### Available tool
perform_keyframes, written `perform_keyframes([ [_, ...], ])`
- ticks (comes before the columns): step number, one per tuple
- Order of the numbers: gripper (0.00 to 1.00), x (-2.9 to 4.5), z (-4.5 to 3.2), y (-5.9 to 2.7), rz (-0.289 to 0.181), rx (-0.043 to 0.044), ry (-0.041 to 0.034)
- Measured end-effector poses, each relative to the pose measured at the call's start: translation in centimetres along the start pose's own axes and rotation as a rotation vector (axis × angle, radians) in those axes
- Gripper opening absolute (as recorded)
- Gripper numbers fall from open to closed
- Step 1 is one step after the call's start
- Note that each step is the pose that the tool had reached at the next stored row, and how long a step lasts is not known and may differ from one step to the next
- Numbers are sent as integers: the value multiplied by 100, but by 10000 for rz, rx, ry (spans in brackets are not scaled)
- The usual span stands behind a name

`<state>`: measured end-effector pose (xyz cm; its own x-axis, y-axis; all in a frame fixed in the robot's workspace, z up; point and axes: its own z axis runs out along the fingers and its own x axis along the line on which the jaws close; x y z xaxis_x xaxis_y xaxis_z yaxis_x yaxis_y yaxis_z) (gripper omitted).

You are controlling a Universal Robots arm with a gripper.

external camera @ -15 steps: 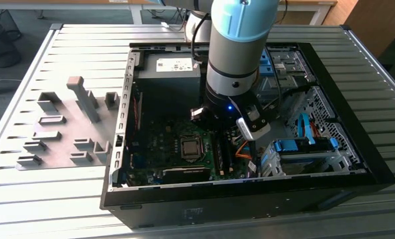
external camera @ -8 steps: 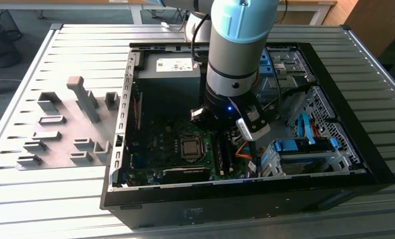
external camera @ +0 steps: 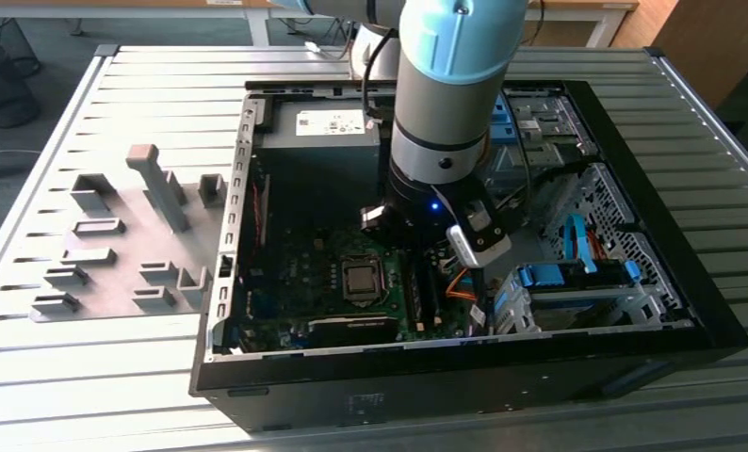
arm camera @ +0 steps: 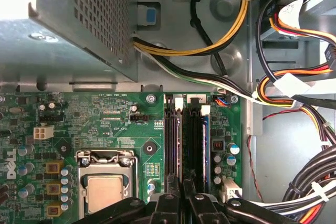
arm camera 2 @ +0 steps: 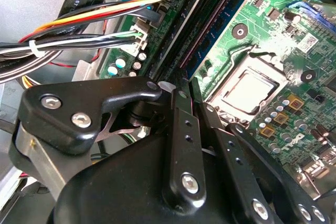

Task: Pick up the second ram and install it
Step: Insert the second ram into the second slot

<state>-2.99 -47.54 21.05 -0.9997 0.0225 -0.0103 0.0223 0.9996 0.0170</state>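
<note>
The second ram (arm camera 2: 210,48) is a thin blue stick standing on edge in a motherboard slot beside the CPU socket (arm camera 2: 247,90). It runs straight into the narrow gap between my black fingers (arm camera 2: 181,129). In the first wrist view the same stick (arm camera: 181,140) shows edge-on, with my gripper (arm camera: 182,203) shut on its near end. Another blue stick (arm camera: 206,145) sits in a slot farther from the socket. In the exterior view my arm (external camera: 444,113) reaches down into the open computer case (external camera: 675,311), over the memory slots.
Bundled cables (arm camera: 294,93) run along the case wall beside the slots. The power supply (arm camera: 79,24) stands past the board's far edge. Blue drive brackets (external camera: 576,273) are at the exterior view's right. A grey fixture plate (external camera: 117,235) with blocks lies outside the case on the slatted table.
</note>
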Motion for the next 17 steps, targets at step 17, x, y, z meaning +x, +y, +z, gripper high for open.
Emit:
perform_keyframes([
  [17, 21, -1, -138, 2, 1, 0, 0],
])
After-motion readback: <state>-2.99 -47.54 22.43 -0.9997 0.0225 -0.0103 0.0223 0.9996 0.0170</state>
